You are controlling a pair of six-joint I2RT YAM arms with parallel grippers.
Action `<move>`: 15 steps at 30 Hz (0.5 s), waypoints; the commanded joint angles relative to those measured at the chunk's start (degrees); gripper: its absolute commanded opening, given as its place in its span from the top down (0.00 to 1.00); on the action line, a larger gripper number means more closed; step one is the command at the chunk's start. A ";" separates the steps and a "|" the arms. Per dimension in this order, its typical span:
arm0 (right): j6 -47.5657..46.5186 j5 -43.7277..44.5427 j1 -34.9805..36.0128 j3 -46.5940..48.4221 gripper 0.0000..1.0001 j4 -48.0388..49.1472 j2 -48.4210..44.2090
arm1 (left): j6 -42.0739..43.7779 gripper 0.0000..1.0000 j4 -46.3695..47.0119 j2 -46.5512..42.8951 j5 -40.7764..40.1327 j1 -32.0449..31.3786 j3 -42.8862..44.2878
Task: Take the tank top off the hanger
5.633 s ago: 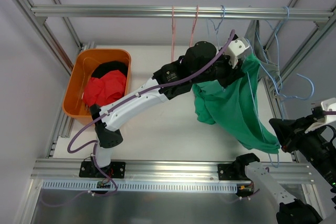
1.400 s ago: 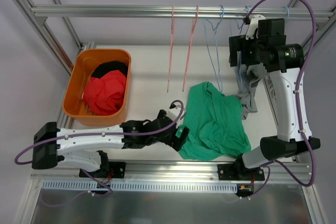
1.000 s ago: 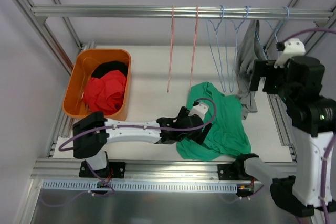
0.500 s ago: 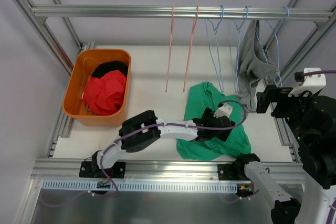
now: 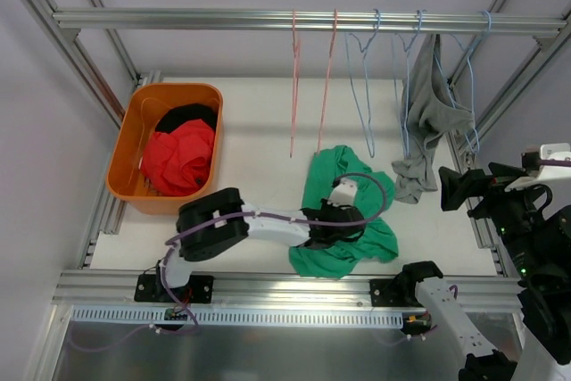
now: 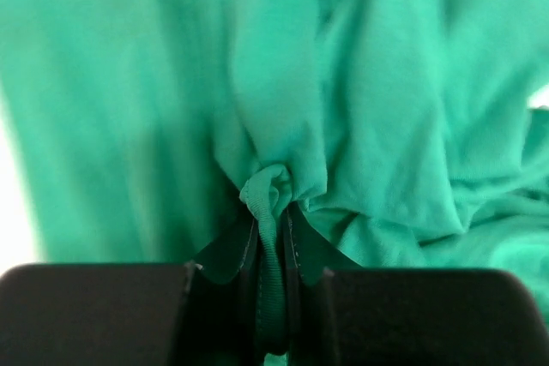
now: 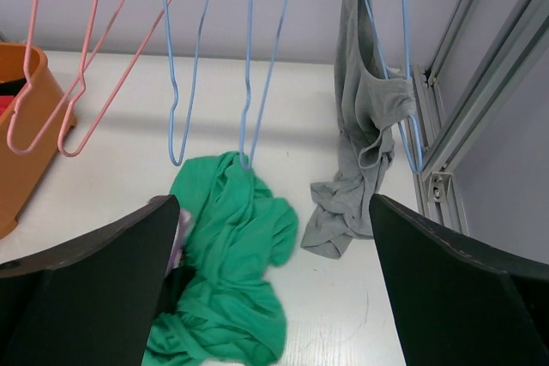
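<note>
A green tank top lies crumpled on the white table, off any hanger. My left gripper rests low on it. In the left wrist view the left gripper is shut on a ribbed fold of the green fabric. A grey tank top hangs from a blue hanger at the right end of the rail, its lower end pooled on the table. My right gripper hovers open near that garment, holding nothing. The right wrist view shows the grey tank top on its hanger between the wide-apart fingers of the right gripper.
An orange bin with red and black clothes stands at the left. Two bare pink hangers and bare blue hangers hang from the metal rail. Aluminium frame posts run along the right side.
My left gripper has shut on the green tank top and dragged it a little left. My right arm has drawn back toward the lower right, staying open.
</note>
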 commanded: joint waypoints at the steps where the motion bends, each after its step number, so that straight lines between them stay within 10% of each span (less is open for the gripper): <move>1: 0.88 -1.90 -0.31 -1.47 0.01 4.77 0.26 | -9.34 1.00 -11.76 -9.68 -5.02 -0.21 -13.98; 15: 3.69 -6.12 -0.31 -5.43 0.01 10.58 0.88 | -14.91 1.00 -34.00 -51.17 -18.48 9.01 -23.85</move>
